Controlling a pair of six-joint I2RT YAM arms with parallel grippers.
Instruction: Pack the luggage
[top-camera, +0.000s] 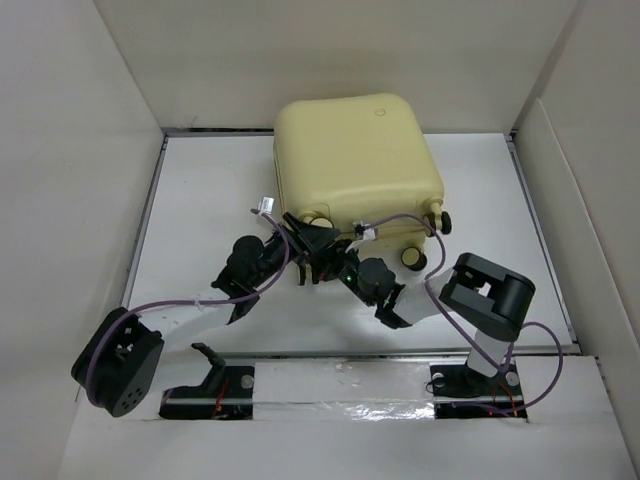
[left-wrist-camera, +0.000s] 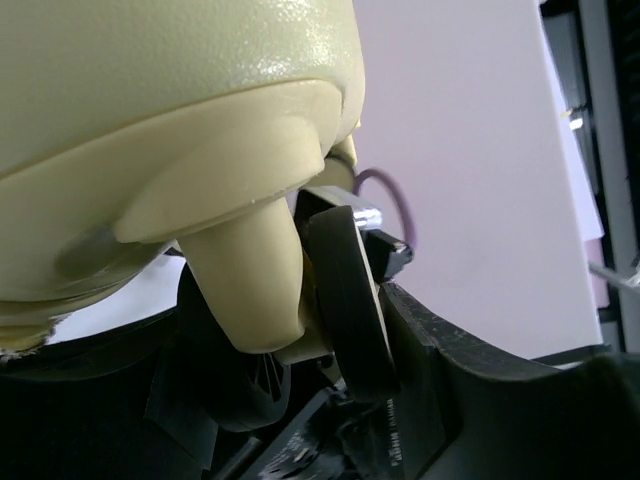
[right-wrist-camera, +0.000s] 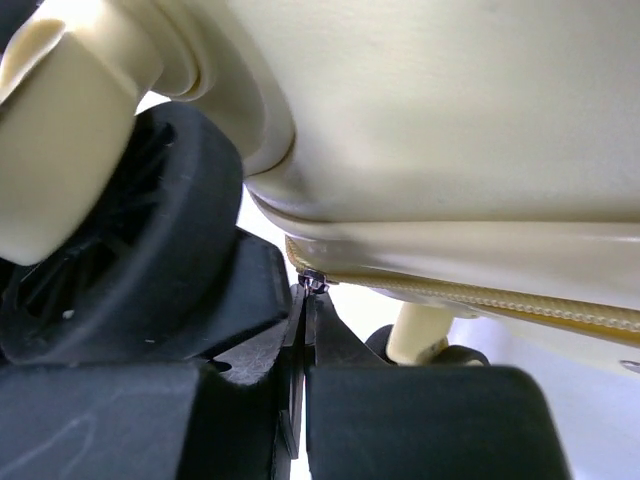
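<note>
We see the luggage (top-camera: 355, 165) lying closed and flat on the white table (top-camera: 200, 200), its pale yellow shell facing up and its wheeled end turned toward the arm bases. Both arms reach in to that wheeled end and meet just beside it.

At the luggage's near edge, the right gripper (right-wrist-camera: 303, 300) has its two black fingers pressed almost together, with only a hairline gap between them. A small metal zipper pull (right-wrist-camera: 313, 279) is pinched at their tips. The pull sits on the yellow zipper (right-wrist-camera: 480, 295), which runs along the seam under the curve of the luggage's shell. A black wheel (right-wrist-camera: 150, 250) on its yellow caster is close on the left of these fingers.

The left gripper (top-camera: 303, 243) sits at the luggage's near-left corner, right against that same caster. In the left wrist view, a black wheel (left-wrist-camera: 347, 300) and its yellow leg stand between the dark fingers (left-wrist-camera: 480, 380), which are set apart. The wheel appears to touch the right-hand finger. We cannot tell whether the fingers clamp the caster or merely straddle it.

A purple cable (top-camera: 180, 300) trails from the left arm, away from the luggage.
</note>
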